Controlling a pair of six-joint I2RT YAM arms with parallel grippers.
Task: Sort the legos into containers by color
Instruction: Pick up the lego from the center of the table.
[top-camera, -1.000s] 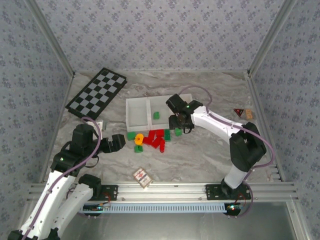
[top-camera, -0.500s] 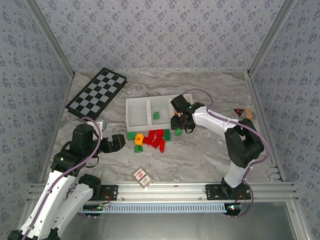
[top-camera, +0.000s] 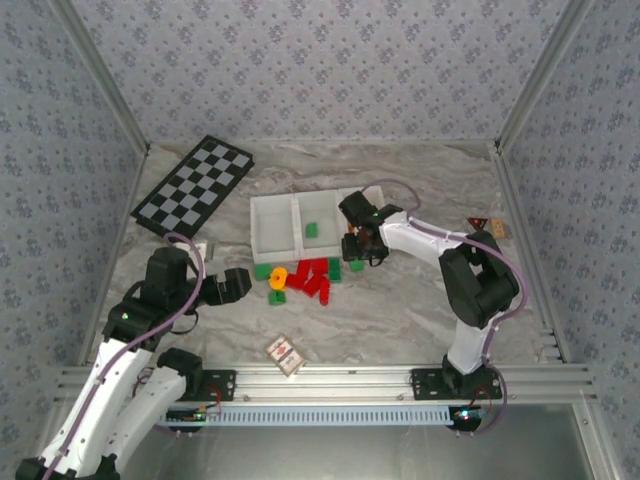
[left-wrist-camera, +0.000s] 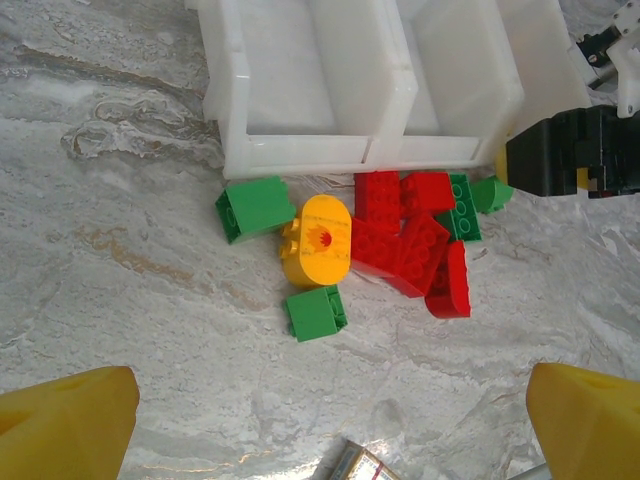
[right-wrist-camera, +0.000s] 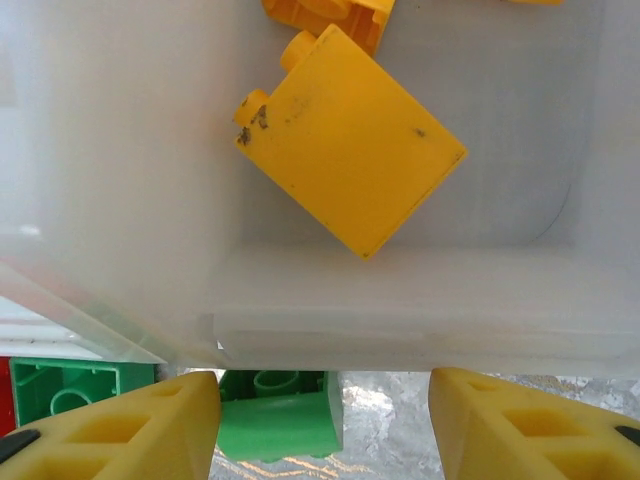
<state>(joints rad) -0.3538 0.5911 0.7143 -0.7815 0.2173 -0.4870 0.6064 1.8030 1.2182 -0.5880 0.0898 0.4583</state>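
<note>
left hand hanging wide open, holding nothing, well left of the pile. legos lying on the surface just in front of the tray, a few touching its front wall.

handling, my read: light, stiff, hard plastic, not fragile. sides smooth, so likely slipping if pinched on a corner or on the studs. gripping across two flat opposite side faces is looking safest. reds are leaning on one another, so lifting one is probably dragging a neighbour. loose outliers are looking easier.

counting, left to right:
- loose on the surface: a left green, a round yellow just beside it, another green nearer the arms, then five reds as best i can split the heap, then two greens at the right end.
- tray, three bins: left bin showing nothing in it, middle bin holding a lone green, right bin holding at least two yellows, maybe a sliver of a third at the frame edge.
- totals: five green, five red, three or four yellow.

right hand sitting low at the tray's right front corner, fingers partway apart, straddling one of the right-end greens with a gap on one side. not clamping it as far as i'm seeing.
</note>
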